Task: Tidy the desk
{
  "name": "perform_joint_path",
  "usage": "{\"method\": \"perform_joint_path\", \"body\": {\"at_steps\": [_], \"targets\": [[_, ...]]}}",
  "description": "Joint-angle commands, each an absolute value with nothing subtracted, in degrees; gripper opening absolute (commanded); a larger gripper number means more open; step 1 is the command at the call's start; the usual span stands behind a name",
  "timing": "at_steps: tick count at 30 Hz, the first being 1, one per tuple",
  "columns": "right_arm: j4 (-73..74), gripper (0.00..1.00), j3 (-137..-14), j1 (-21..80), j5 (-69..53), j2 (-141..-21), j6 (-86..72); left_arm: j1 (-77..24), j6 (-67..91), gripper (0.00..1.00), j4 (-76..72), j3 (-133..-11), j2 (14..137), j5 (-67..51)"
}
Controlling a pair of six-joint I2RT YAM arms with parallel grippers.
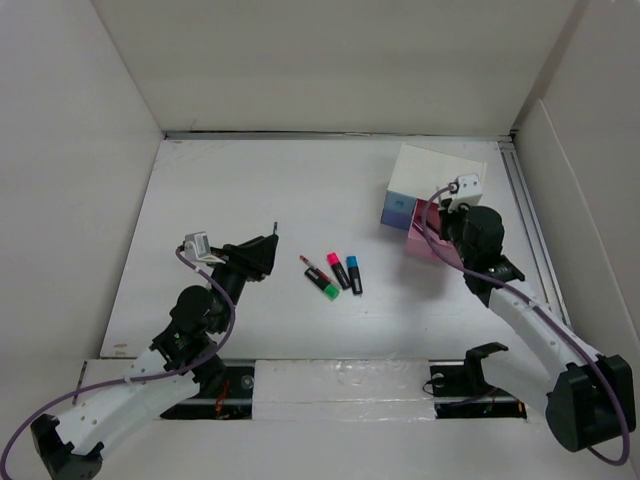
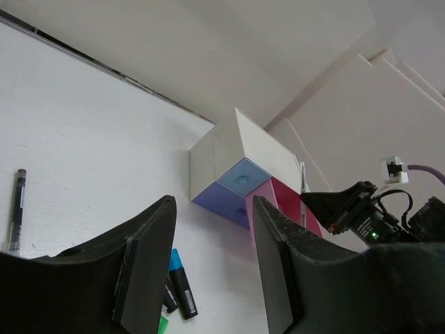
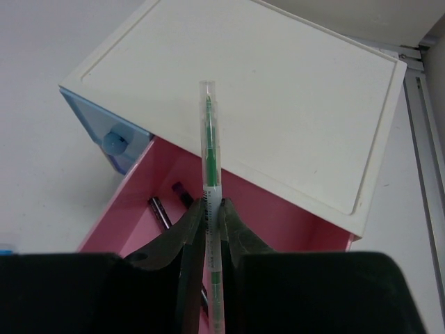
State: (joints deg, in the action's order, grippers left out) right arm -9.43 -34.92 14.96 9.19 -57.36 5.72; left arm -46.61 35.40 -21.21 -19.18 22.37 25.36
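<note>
Over the open pink drawer (image 3: pixel 278 223), where two pens (image 3: pixel 160 212) already lie, our right claw (image 3: pixel 212 209) pinches a green pen (image 3: pixel 209 146), while our left claw (image 2: pixel 213 205) gapes empty above the desk (image 1: pixel 220 200), with three highlighters (image 1: pixel 338 272), a red pen and a black pen (image 2: pixel 19 202) left to stow.

Plain white panel walls (image 1: pixel 330 60) on three sides, evenly lit

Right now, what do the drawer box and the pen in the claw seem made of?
Small white box with pink and blue drawers: probably plastic, smooth matte lid with moulded rim. Clear pen with green core in the right claw: seemingly transparent plastic; the core shows through.
</note>
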Motion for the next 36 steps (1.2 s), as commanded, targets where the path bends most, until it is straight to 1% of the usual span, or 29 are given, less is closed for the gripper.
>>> {"method": "perform_joint_path", "body": {"at_steps": [1,4,5,8,11,12,13,16,17,18,19,20,21,24,25,26,28,29,30,32,36], "targets": [[-11.1,0.16,-35.2,14.6,6.6,-55.3,5.2,-46.4,34.5,0.44,-24.0,-19.1,22.2,24.4],[-7.7,0.22,-35.2,14.6,7.0,-53.9,4.5,-46.4,34.5,0.44,-23.6,-19.2,21.9,24.7],[-7.2,0.31,-34.9,14.6,7.5,-52.5,4.3,-46.4,34.5,0.44,-23.6,-19.1,21.7,24.9],[-7.5,0.43,-34.5,15.7,8.5,-49.9,3.8,-46.4,34.5,0.44,-23.4,-19.1,21.5,25.3],[-6.9,0.46,-35.3,16.3,8.2,-47.6,3.4,-46.4,34.5,0.44,-22.5,-19.4,21.2,25.7],[-6.3,0.45,-36.1,17.9,8.4,-46.2,3.0,-46.4,34.6,0.45,-22.6,-19.2,20.4,25.8],[-6.4,0.42,-36.8,18.5,8.0,-46.1,2.8,-46.4,34.5,0.44,-22.6,-19.2,20.3,25.8],[-7.2,0.22,-37.6,21.3,5.4,-47.6,2.5,-46.4,34.6,0.44,-22.6,-19.1,20.2,26.1],[-7.0,0.09,-39.4,22.7,4.1,-48.9,2.5,-46.4,34.6,0.44,-22.5,-19.2,20.3,26.1],[-6.7,0.05,-40.7,26.5,4.4,-50.6,2.3,-46.4,34.7,0.44,-22.4,-19.2,20.3,26.5],[-6.2,0.03,-41.9,28.7,4.7,-52.7,2.3,-46.4,34.8,0.44,-22.2,-19.2,20.3,27.0],[-4.8,0.00,-45.1,31.0,6.7,-57.6,1.9,-46.4,35.0,0.43,-21.7,-19.3,20.2,27.3],[-4.0,0.00,-46.8,35.5,8.1,-60.3,1.6,-46.4,35.3,0.39,-21.2,-19.5,20.0,29.2],[-3.5,0.00,-51.8,41.5,8.2,-70.6,1.0,-46.4,37.3,0.27,-18.2,-19.7,18.4,34.2],[-3.8,0.00,-52.9,45.1,8.0,-72.8,0.7,-46.4,38.0,0.26,-16.7,-19.7,17.0,35.4],[-4.4,0.01,-54.0,46.5,6.8,-77.6,0.7,-46.4,39.2,0.26,-16.1,-19.6,16.3,36.5],[-5.3,0.05,-56.5,48.9,5.4,-82.2,0.6,-46.4,39.9,0.27,-15.3,-19.0,13.8,38.6],[-5.9,0.14,-57.4,50.4,5.2,-84.4,0.3,-46.4,40.6,0.27,-15.0,-18.8,13.0,38.9],[-6.5,0.17,-58.1,51.1,3.7,-88.7,0.1,-46.4,41.0,0.30,-14.9,-18.5,12.3,39.7],[-7.4,0.23,-60.5,51.8,1.9,-92.7,0.1,-46.4,41.2,0.33,-14.9,-17.8,10.3,40.3],[-7.1,0.30,-65.5,53.3,0.7,-101.8,-1.8,-46.4,41.3,0.40,-15.4,-17.0,8.4,40.6]]}}
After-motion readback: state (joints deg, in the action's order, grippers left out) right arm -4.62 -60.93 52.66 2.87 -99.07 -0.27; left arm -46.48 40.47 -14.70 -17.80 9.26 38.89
